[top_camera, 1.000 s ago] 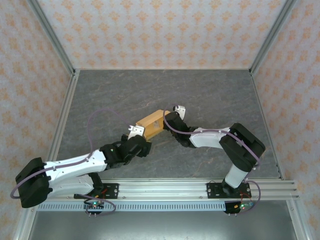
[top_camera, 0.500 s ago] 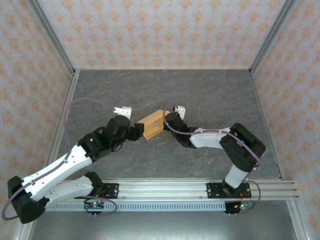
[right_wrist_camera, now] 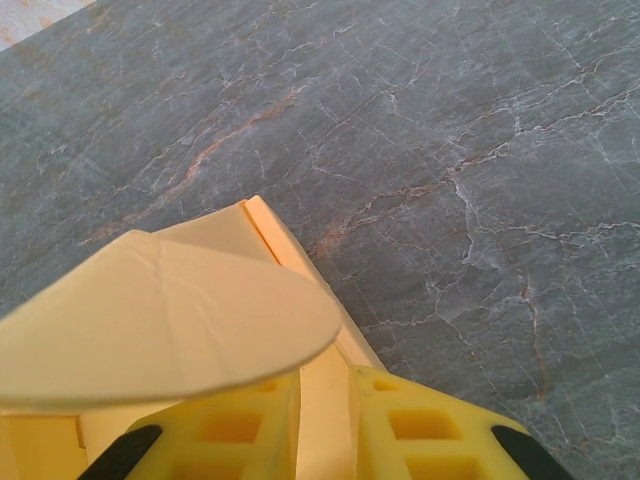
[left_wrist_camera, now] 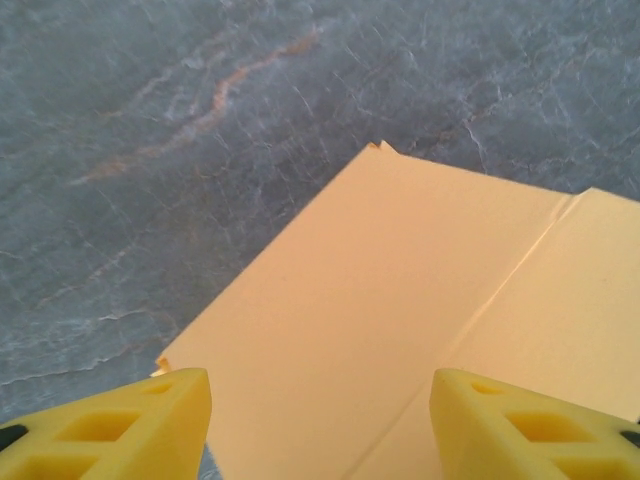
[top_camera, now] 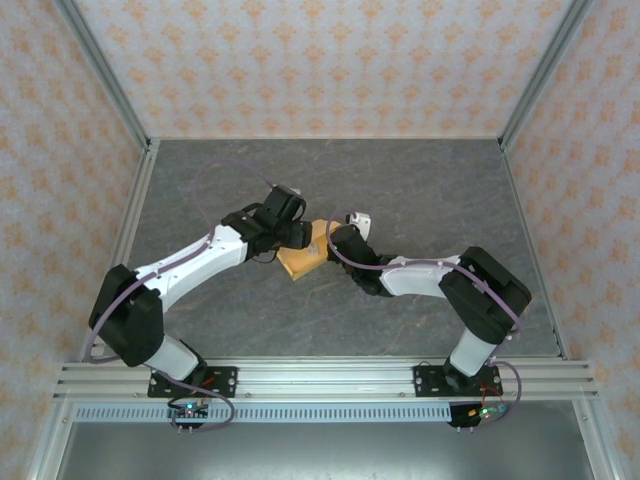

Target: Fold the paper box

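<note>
The light orange-tan paper box (left_wrist_camera: 400, 330) is thin cardboard, matt and smooth, with one sharply pressed crease. Its rounded flap (right_wrist_camera: 170, 310) shows a faint wrinkle. The dark grey table top (right_wrist_camera: 450, 120) looks like veined stone, smooth with a dull sheen. The right gripper (right_wrist_camera: 325, 388) has yellow plastic fingers (right_wrist_camera: 230, 430), matt and moulded with square recesses. The silver frame rail (top_camera: 330, 375) is ribbed metal. The left arm's white shell (top_camera: 190, 262) seems to be glossy plastic, though it appears small from the top view.
</note>
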### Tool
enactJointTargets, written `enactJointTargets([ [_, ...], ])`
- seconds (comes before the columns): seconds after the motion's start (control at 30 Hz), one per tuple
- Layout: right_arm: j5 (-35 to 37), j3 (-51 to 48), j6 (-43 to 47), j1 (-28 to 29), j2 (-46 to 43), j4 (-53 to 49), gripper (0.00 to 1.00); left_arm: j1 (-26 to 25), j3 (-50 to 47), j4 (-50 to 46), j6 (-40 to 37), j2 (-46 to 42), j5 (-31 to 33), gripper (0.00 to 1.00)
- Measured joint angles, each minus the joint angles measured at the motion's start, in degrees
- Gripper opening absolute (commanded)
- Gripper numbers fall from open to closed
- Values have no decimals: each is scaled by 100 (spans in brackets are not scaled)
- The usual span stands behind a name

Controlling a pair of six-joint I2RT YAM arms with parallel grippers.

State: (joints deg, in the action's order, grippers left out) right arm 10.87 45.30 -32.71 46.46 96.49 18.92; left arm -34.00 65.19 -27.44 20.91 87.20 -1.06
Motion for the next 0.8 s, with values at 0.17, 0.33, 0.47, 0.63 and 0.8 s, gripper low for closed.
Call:
enactJointTargets([
  [0.17, -26, 0, 4, 0, 0, -4, 20, 0, -15, 76, 0, 46, -181, 60],
  [0.33, -50, 2, 120, 0, -15, -153, 24, 0, -256, 339, 20, 46, -308, 60],
  [0.47, -94, -15, 302, 0, -208, -518, 26, -2, -380, 474, 24, 98, -361, 59],
  [0.63, -138, -173, 560, -4, -861, -1023, 28, -2, -409, 581, 22, 160, -358, 59],
  [0.8, -267, -186, 870, -111, -1692, -1729, 31, -15, -525, 686, 20, 249, -337, 59],
])
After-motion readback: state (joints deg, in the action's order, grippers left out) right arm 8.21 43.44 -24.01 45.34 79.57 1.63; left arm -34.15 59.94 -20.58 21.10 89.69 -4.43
